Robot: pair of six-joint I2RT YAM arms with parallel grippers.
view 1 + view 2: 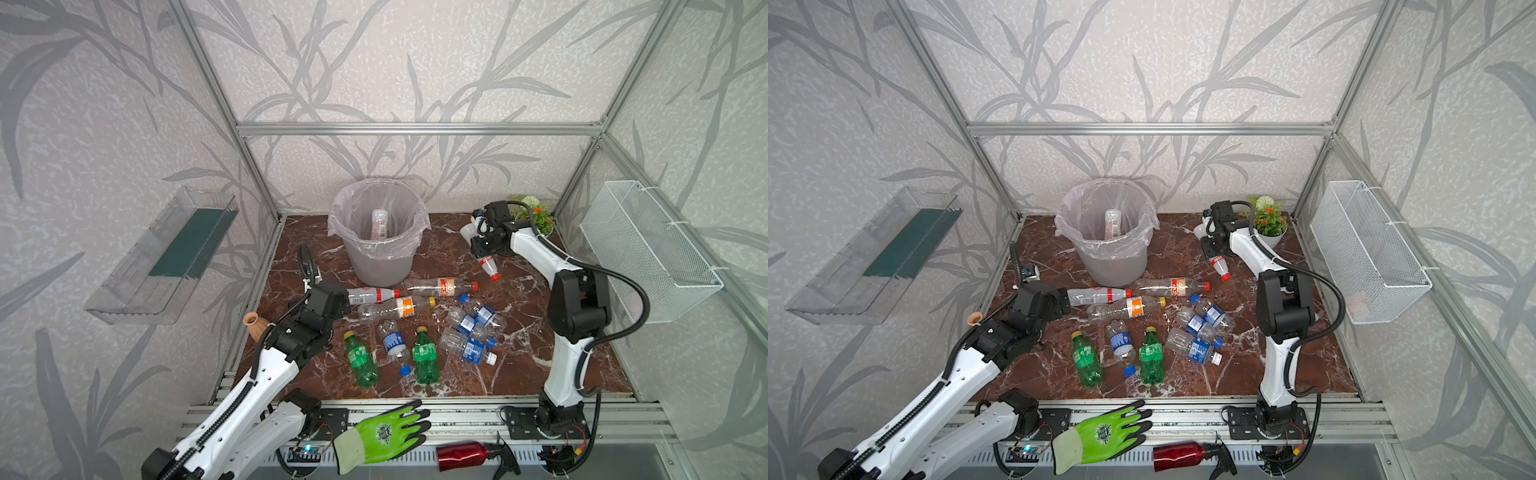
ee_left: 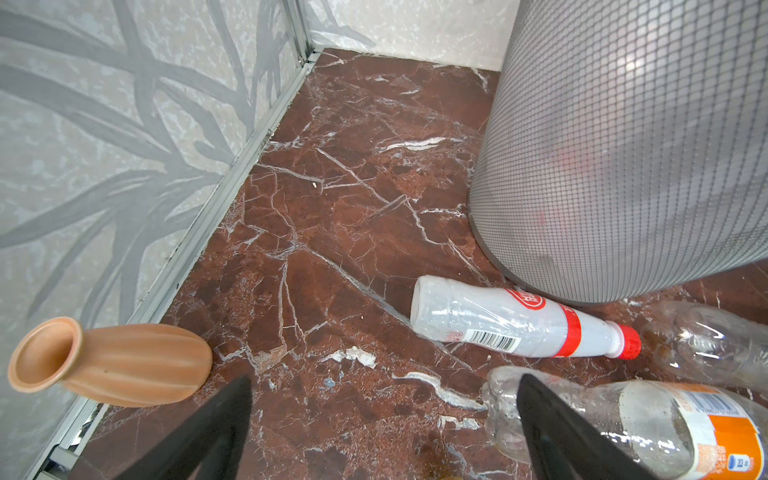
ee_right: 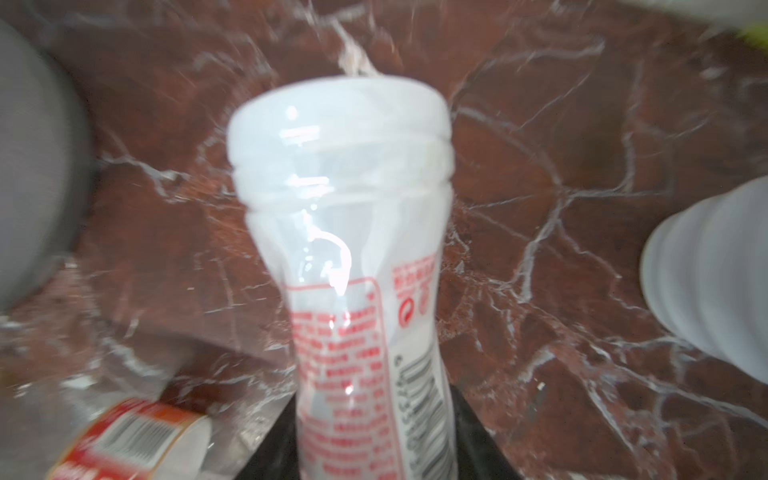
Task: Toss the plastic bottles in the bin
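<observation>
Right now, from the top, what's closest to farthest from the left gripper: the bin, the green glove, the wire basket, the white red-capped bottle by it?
In a top view, from the left gripper:
1. White red-capped bottle, lying just ahead of it.
2. Bin, behind that, toward the back wall.
3. Green glove, on the front rail.
4. Wire basket, on the right wall.

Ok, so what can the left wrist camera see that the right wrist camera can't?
Only the left wrist view shows an orange vase by the wall, a red-capped white bottle lying next to the bin, and the left end effector wide open. Only the right wrist view shows a red-printed bottle pinched in the right end effector. Both show the marble table.
</observation>
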